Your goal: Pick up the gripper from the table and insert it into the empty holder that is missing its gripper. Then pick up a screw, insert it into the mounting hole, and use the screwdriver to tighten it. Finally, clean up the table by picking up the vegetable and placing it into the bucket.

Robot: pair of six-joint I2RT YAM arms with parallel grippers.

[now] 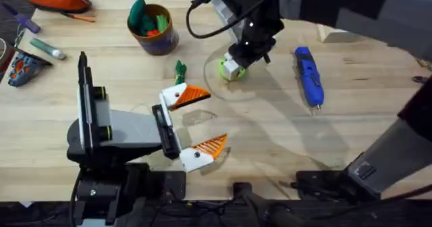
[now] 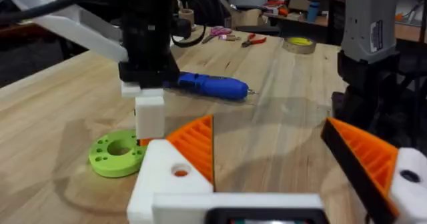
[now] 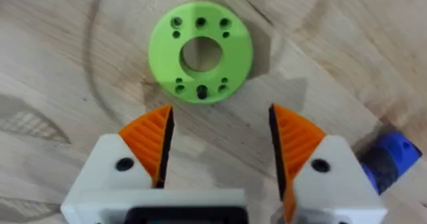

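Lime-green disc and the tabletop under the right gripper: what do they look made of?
The lime-green disc looks like matte moulded or printed plastic: uniform colour, crisp small holes around a central bore, no shine. The table looks like pale wood planks with a smooth finish: visible grain and seams; whether it is solid or laminated cannot be told.

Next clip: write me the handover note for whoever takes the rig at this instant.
Left gripper: open, empty, over the table centre.
Right gripper: open, empty, above the lime-green disc.
Screwdriver: lying on the table, to the disc's right, in neither gripper.
Vegetable: on the table beside the bucket, not in it.
Left: at least the vegetable cleanup.
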